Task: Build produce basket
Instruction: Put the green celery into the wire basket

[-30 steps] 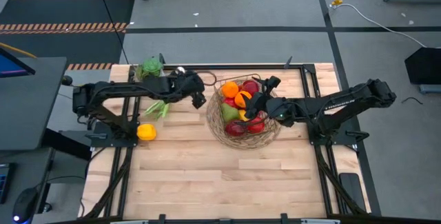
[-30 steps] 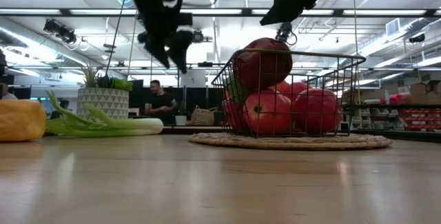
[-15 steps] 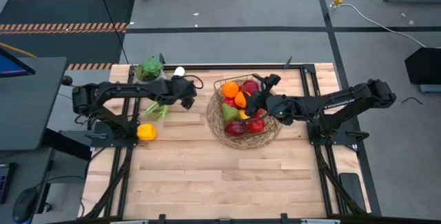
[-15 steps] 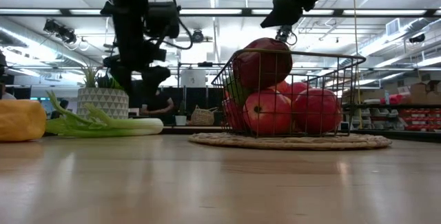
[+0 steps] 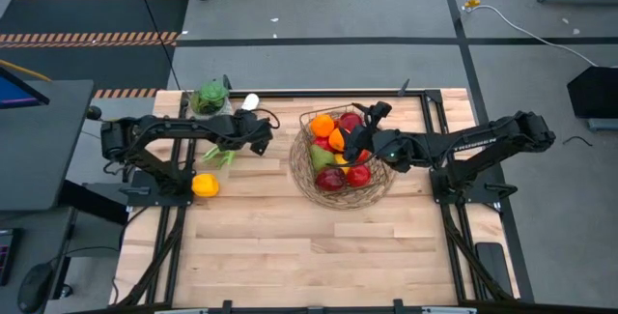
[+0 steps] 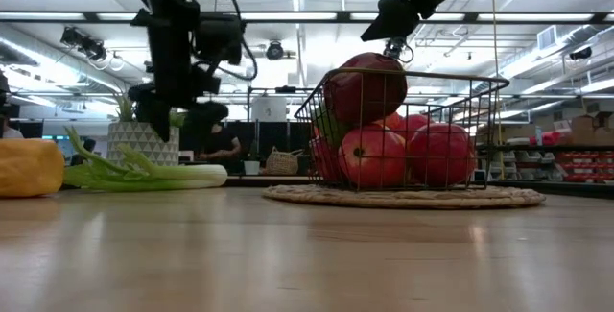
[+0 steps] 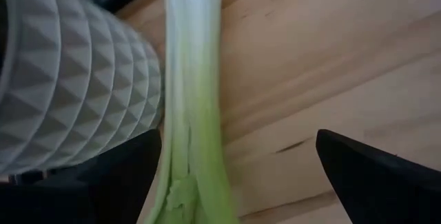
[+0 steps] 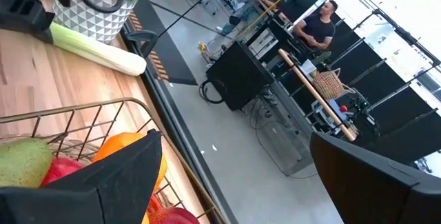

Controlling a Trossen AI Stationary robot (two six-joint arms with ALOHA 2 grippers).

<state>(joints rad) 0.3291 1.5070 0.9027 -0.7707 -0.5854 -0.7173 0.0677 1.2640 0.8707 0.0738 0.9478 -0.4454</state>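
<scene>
Over the leek: left pincer [image 5: 259, 137] hovers above the leek [image 7: 191, 114], jaws wide, holding nothing; the white stalk runs between its two dark fingers [image 7: 372, 176] in the left wrist view.
Leek position: flat on the tabletop [image 5: 290, 246], just beside the white plant pot [image 7: 69, 79], leafy end toward the yellow fruit [image 5: 204, 185].
Leek handling (judgement): long, light, fairly stiff at the white shaft, floppy at the leaves; smooth round skin may roll or slip. Best hold looks like the firm pale shaft near mid-length, jaws across it, moderate squeeze.
Risk: the pot sits close on one side, so a finger could clip it on descent.
Basket: basket [image 5: 379, 186] mid-tabletop, already carrying red apples [image 6: 372, 156], oranges [image 5: 323, 125] and a green pear [image 8: 24, 163].
Left arm pose: stretched out from its base at the tabletop's left edge, wrist angled down over the stalk.
Right arm pose: reaches from the right, right pincer [image 5: 355, 140] held above the basket's contents, jaws wide, nothing gripped.
Remaining outside: leek and yellow fruit.
</scene>
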